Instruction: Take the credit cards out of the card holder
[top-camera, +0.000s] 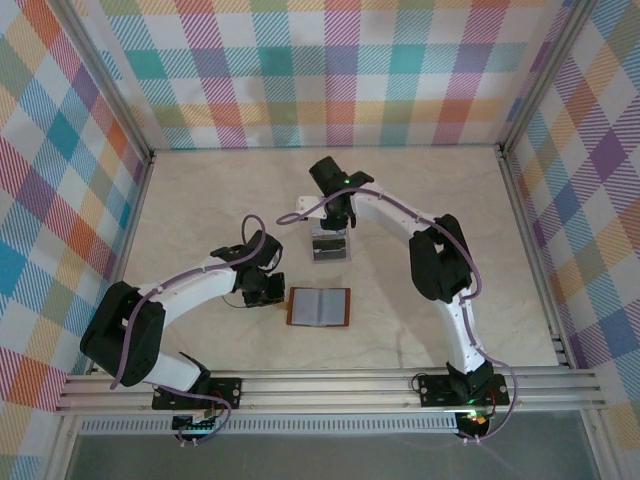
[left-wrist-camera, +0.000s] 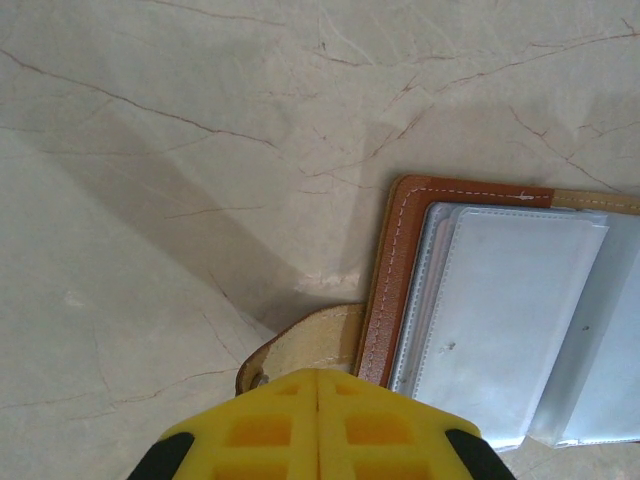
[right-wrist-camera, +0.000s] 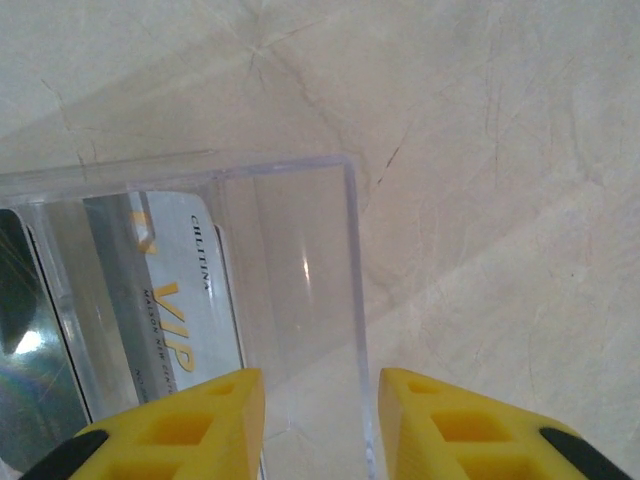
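Hovering over a clear plastic tray (right-wrist-camera: 290, 260) with the right gripper (right-wrist-camera: 320, 420), yellow fingers spread and gripping nothing, one to either side of the tray's near wall at the bottom of the right wrist frame. Showing inside, at left of that frame, two of the credit cards (right-wrist-camera: 175, 300): a pale one lettered VIP beside a dark one at the far left edge. Placing the card holder (top-camera: 319, 306) lower centre in the overhead frame, open and flat, below the tray, near but apart. Pinning or nipping its tan side tab (left-wrist-camera: 300, 345) with the left gripper (left-wrist-camera: 318, 420), fingers pressed together at bottom centre of the left wrist frame; cannot tell which. Judging the cards stiff, thin, light and slick: best pinched across the faces at a short edge. Judging the holder soft, its clear sleeves (left-wrist-camera: 520, 310) floppy, apt to slide unless held by the tab.
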